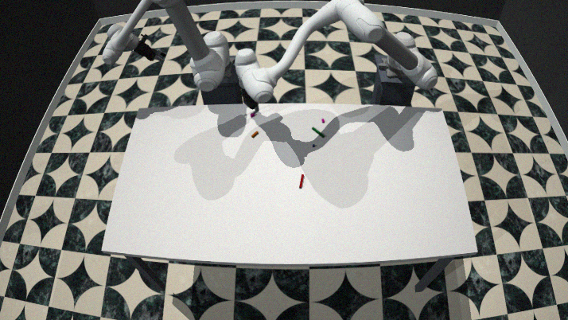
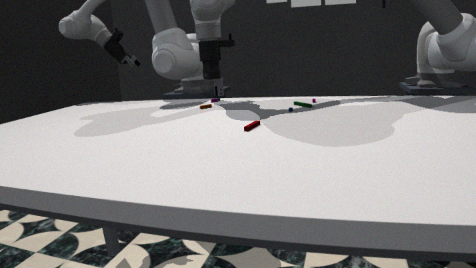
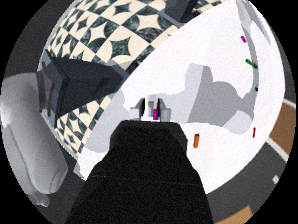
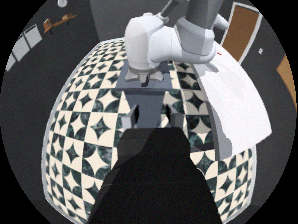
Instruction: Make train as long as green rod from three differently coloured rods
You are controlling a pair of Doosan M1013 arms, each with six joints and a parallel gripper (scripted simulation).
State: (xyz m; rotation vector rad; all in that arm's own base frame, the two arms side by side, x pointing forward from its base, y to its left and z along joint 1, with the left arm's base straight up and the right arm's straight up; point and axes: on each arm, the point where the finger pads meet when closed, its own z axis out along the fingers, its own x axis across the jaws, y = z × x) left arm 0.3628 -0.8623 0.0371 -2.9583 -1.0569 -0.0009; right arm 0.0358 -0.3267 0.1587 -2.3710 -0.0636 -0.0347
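I have the left gripper (image 1: 255, 111) (image 2: 218, 91) (image 3: 151, 103) low over the back edge of the white table (image 1: 278, 223) (image 2: 233, 167) (image 3: 220, 170) (image 4: 235, 100), just above the centre of the top view. Its fingers stand partway apart, with a gap between them, and I don't see them clamped on anything. The near magenta rod (image 1: 252, 115) (image 2: 215, 100) (image 3: 155, 114) shows at the fingertips, nearer the right-hand finger in the left wrist view; whether it touches that finger, I can't tell.

My right gripper (image 1: 160, 56) (image 2: 134, 61) (image 4: 152, 110) hangs wide and empty off the table, at the upper left of the top view.

The green rod (image 1: 318, 132) (image 2: 303, 104) (image 3: 251, 64) lies slanted, right of the top view's centre. The far magenta rod (image 1: 323, 120) (image 2: 314, 100) (image 3: 243, 39) sits above it there, and the small blue rod (image 1: 314, 146) (image 2: 291, 109) (image 3: 256, 89) just below, in shadow. The orange rod (image 1: 254, 134) (image 2: 205, 107) (image 3: 196, 141) lies below the near magenta one in the top view. The red rod (image 1: 301, 181) (image 2: 252, 126) (image 3: 254, 132) is well apart, lower down, close to the middle of that frame. The rods on the table lie separate, none joined end to end.
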